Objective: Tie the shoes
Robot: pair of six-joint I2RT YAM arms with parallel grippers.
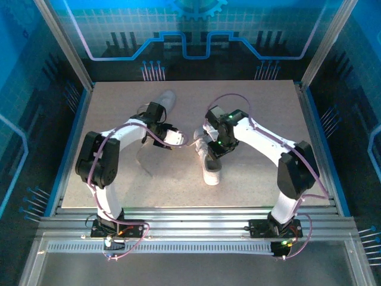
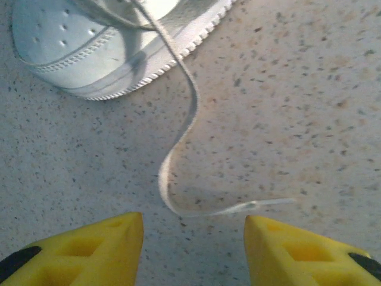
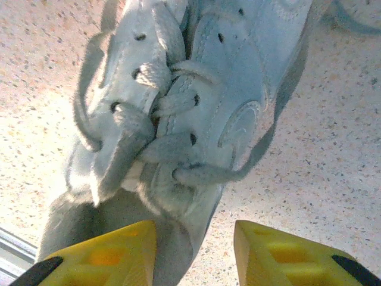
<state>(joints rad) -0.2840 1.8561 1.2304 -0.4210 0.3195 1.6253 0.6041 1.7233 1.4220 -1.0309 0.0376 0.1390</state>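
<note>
Two pale grey-white shoes lie on the speckled table (image 1: 262, 119). One shoe (image 1: 166, 99) sits at the back, partly hidden behind my left arm. The other shoe (image 1: 211, 167) lies in the middle, under my right arm. My left gripper (image 1: 182, 140) (image 2: 193, 238) is open just above the table, with nothing between its yellow fingers (image 2: 89, 250). Ahead of it a loose lace (image 2: 178, 134) curls from a shoe's toe (image 2: 83, 47) to its tip. My right gripper (image 1: 215, 150) (image 3: 193, 244) hangs open over the middle shoe's laced tongue (image 3: 178, 119); its left finger (image 3: 101, 256) is close to the shoe.
Another loose lace (image 1: 143, 161) trails on the table left of the middle shoe. Metal frame posts and blue panels wall the table on three sides. Rails (image 1: 190, 217) run along the near edge by the arm bases.
</note>
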